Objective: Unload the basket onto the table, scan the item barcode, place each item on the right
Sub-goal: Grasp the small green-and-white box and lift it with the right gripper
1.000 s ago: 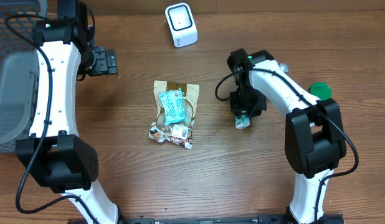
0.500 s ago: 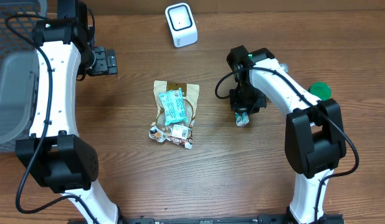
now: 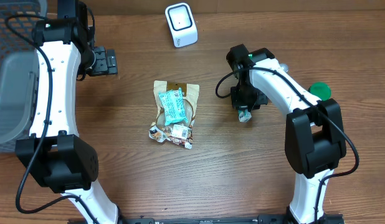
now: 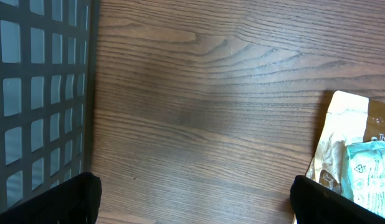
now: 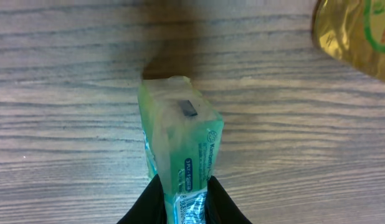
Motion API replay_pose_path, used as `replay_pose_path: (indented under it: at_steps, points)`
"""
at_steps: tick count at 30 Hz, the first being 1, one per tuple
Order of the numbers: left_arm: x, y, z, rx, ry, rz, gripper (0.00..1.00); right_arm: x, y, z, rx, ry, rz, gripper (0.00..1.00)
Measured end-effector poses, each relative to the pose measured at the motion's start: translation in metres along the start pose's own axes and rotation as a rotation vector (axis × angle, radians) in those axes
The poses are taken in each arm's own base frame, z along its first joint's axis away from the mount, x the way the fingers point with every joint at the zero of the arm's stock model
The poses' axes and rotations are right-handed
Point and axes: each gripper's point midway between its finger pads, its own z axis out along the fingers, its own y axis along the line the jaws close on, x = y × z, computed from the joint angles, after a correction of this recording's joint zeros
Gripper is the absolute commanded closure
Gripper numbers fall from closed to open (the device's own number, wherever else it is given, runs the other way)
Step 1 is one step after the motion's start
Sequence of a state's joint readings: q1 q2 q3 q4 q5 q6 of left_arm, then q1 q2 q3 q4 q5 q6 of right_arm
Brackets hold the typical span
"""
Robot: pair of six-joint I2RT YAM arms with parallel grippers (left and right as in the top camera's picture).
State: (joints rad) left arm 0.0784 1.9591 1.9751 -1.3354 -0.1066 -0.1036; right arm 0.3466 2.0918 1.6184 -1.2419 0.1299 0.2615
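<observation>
- Now, R claw [image 5: 183, 202] is pinched shut on a green packet [image 5: 180, 134], gripping one end of it.
- Packet sits right of centre over the wood desk [image 3: 118, 162].
- L claw [image 3: 110, 61] is wide open, holding nothing, near a dark basket [image 4: 37, 93].
- White scanner [image 3: 180, 23] at far edge, well apart from packet.
- Snack bags [image 3: 174, 112] piled mid-desk.

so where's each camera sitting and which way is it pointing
Overhead: above the table, looking straight down; left arm, right arm, scanner and brown pouch show.
Left wrist: raised beside the basket, facing the table; its open left gripper fingertips at the bottom corners.
Right wrist: facing down on the green packet clamped in the right gripper.
Shared: overhead and left wrist both see the brown pouch.
</observation>
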Motion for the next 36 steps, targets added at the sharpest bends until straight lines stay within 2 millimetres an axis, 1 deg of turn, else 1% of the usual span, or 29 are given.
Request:
replay_pose_path:
  at_steps: [8, 12, 15, 16, 20, 24, 26, 31, 36]
  points:
    - [0.000, 0.000, 0.000, 0.000, 0.000, 0.000, 0.00, -0.005, -0.005, 0.000, 0.030, -0.022, 0.001, 0.83]
    - [0.000, 0.000, 0.000, 0.000, 0.000, 0.000, 0.00, -0.001, -0.007, 0.000, 0.041, -0.009, 0.000, 0.83]
    - [0.000, 0.000, 0.000, 0.000, 0.001, 0.000, 0.00, 0.000, -0.005, 0.000, 0.028, -0.002, -0.002, 0.82]
    - [0.000, 0.000, 0.000, 0.000, 0.000, 0.000, 0.00, 0.001, -0.004, 0.000, 0.026, -0.001, -0.002, 0.80]
    - [0.000, 0.000, 0.000, 0.000, 0.000, 0.000, 0.00, 0.002, 0.001, 0.000, 0.013, 0.002, -0.008, 0.76]
    - [0.000, 0.000, 0.000, 0.000, 0.000, 0.000, 0.00, 0.004, 0.006, -0.001, 0.008, 0.002, -0.018, 0.68]
    - [0.000, 0.000, 0.000, 0.000, 0.001, 0.000, 0.00, 0.004, 0.007, -0.001, 0.007, 0.002, -0.022, 0.67]
    - [0.000, 0.000, 0.000, 0.000, 0.000, 0.000, 0.01, 0.004, 0.009, -0.001, -0.001, 0.005, -0.022, 0.59]
    - [0.000, 0.000, 0.000, 0.000, 0.000, 0.000, 0.01, 0.008, 0.018, -0.001, -0.058, 0.024, -0.023, 0.58]
